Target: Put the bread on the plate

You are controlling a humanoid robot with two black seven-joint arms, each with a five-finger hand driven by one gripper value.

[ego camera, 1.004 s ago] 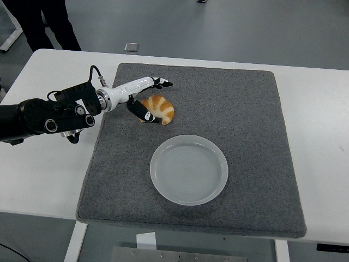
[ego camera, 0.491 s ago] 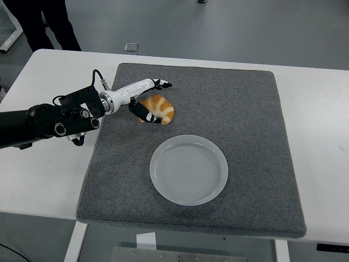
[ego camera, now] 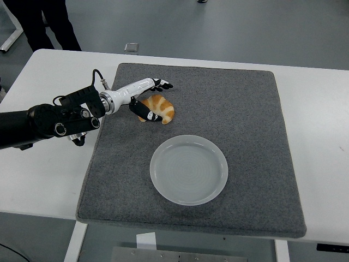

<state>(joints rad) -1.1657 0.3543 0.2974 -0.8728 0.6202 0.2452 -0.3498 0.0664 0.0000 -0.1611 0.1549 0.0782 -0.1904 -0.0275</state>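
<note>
A golden, crescent-shaped bread (ego camera: 160, 108) with a glossy ridged crust lies on the far left part of a coarse grey felt mat (ego camera: 234, 109), well clear of the plate. The plate (ego camera: 188, 169) is round, pale and translucent-looking, with faint concentric rings, and it sits nearer on the mat, to the right of the bread. The mat is a rectangle with rounded corners spread over a smooth white table (ego camera: 46, 164).

The left hand (ego camera: 146, 98), white-shelled with black fingertips, reaches in from the left on a black arm with metal joints. Its thumb presses the bread's near left side while the other fingers (ego camera: 162, 84) stretch past its far side without closing, so it touches the bread but does not properly grip it.

At the far left edge stand a person's dark trouser legs (ego camera: 41, 24).
</note>
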